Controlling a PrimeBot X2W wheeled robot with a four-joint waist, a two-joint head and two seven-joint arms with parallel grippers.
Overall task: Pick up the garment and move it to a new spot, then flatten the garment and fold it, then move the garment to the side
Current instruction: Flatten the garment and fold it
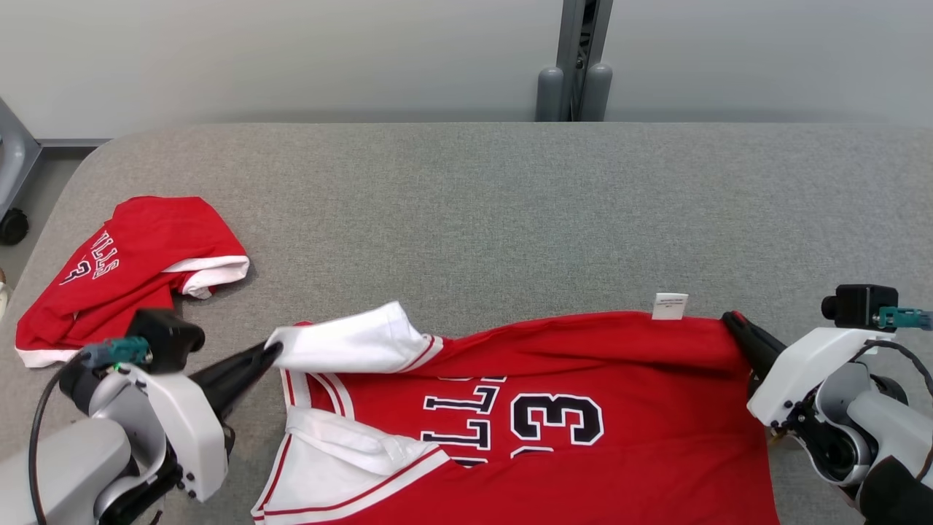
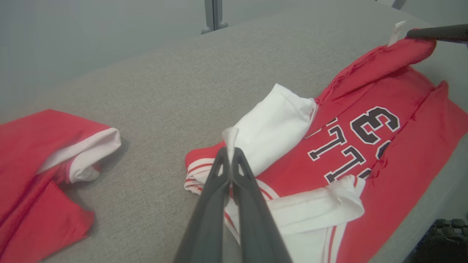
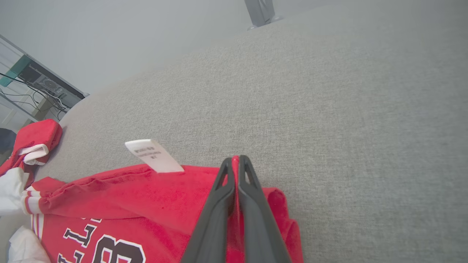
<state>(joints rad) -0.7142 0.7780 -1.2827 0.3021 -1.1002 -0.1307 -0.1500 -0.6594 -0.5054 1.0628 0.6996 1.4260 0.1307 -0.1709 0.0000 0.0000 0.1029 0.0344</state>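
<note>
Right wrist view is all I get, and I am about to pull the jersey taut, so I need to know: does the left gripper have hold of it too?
Observer: Yes. The left gripper is shut on the edge of the jersey's far sleeve, which is white.
Operator: Is the other one lying flat?
Observer: No. The near sleeve is crumpled inward over the jersey's front and covers part of the lettering.
</note>
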